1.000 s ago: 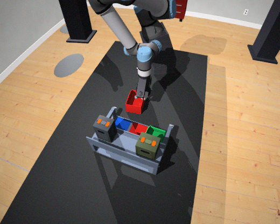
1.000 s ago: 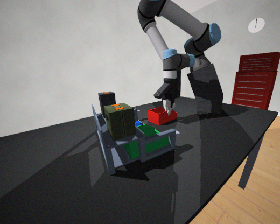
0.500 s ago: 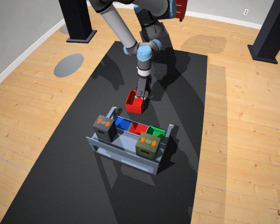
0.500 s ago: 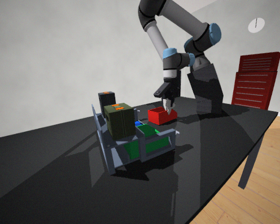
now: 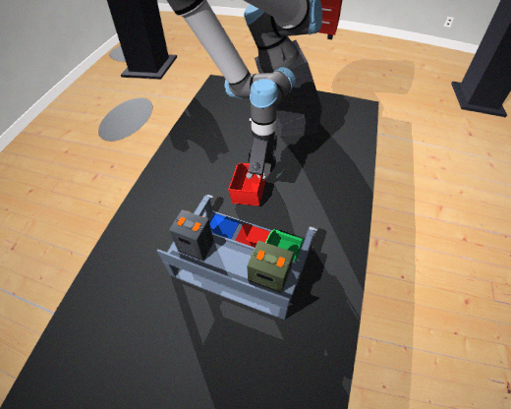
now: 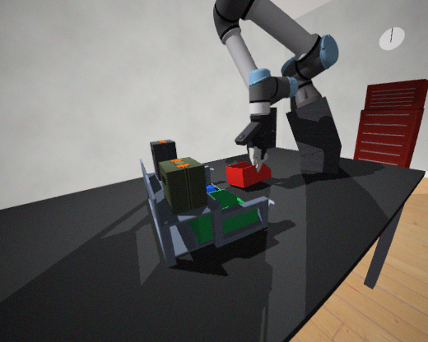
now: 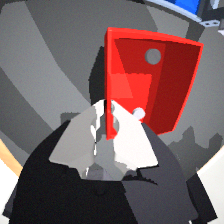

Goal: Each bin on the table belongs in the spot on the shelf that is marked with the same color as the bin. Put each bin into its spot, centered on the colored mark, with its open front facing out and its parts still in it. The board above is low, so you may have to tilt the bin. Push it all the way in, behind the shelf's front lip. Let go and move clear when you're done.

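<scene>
- Gripper (image 5: pixel 255 176) (image 6: pixel 258 168) (image 7: pixel 107 100): jaws nearly closed, pinching one thin side wall of the red bin (image 5: pixel 247 198) (image 6: pixel 235 177) (image 7: pixel 176 90) between the fingertips.
- Red bin is out of the shelf (image 5: pixel 228 291) (image 6: pixel 216 232), near its open side, on the arm's side of it. Whether it touches the table (image 5: pixel 275 359) (image 6: pixel 230 304) or hangs just above: can't tell.
- Wrist view shows two parts in the red bin: a grey round one (image 7: pixel 152 56) toward the far end, a smaller whitish one (image 7: pixel 138 113) near the fingertips. Top and exterior views don't resolve them.
- Green bin (image 5: pixel 287 239) (image 6: pixel 224 198) sits in the shelf's end spot, beside the red mark (image 5: pixel 253 235). Contents can't be made out; exterior gets its green side through the shelf's end frame.
- Red mark is in the middle spot, bare in top view; blue mark (image 5: pixel 224 226) (image 6: pixel 211 189) at the other end.
- Two cases on the upper board: dark grey (image 5: pixel 191 235) (image 6: pixel 164 154) toward the blue end, olive (image 5: pixel 269 267) (image 6: pixel 185 187) toward the green. Both have orange latches; olive has a dark slot in its side.
- Exterior only: round wall clock (image 6: pixel 392 39). Top only: wall outlet (image 5: pixel 448 22).
</scene>
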`<control>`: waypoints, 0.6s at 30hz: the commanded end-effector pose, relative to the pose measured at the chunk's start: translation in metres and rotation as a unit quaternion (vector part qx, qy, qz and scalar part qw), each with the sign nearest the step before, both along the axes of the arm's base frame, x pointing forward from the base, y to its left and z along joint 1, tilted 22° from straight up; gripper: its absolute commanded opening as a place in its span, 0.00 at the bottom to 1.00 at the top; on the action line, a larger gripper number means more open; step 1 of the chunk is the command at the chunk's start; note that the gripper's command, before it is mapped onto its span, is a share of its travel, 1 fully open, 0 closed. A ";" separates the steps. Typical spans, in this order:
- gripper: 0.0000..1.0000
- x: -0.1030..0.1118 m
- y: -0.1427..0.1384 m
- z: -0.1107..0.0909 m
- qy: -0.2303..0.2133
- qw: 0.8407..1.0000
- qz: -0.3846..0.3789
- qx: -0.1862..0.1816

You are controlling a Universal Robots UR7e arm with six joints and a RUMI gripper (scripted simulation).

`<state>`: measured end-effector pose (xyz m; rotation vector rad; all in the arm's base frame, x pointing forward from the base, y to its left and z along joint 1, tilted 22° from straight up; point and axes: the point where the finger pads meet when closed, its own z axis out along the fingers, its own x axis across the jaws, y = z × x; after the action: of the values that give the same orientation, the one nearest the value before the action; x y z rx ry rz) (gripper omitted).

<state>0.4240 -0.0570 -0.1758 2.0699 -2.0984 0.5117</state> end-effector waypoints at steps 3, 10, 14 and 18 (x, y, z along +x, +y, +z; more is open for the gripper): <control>0.00 0.000 0.002 0.006 0.000 1.000 0.000 0.000; 0.00 -0.001 0.003 0.008 0.000 1.000 0.000 0.000; 0.00 -0.001 0.003 0.009 0.000 1.000 0.000 0.000; 0.00 -0.001 0.003 0.009 0.000 1.000 0.000 0.000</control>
<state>0.4229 -0.0540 -0.1677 2.0698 -2.0984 0.5114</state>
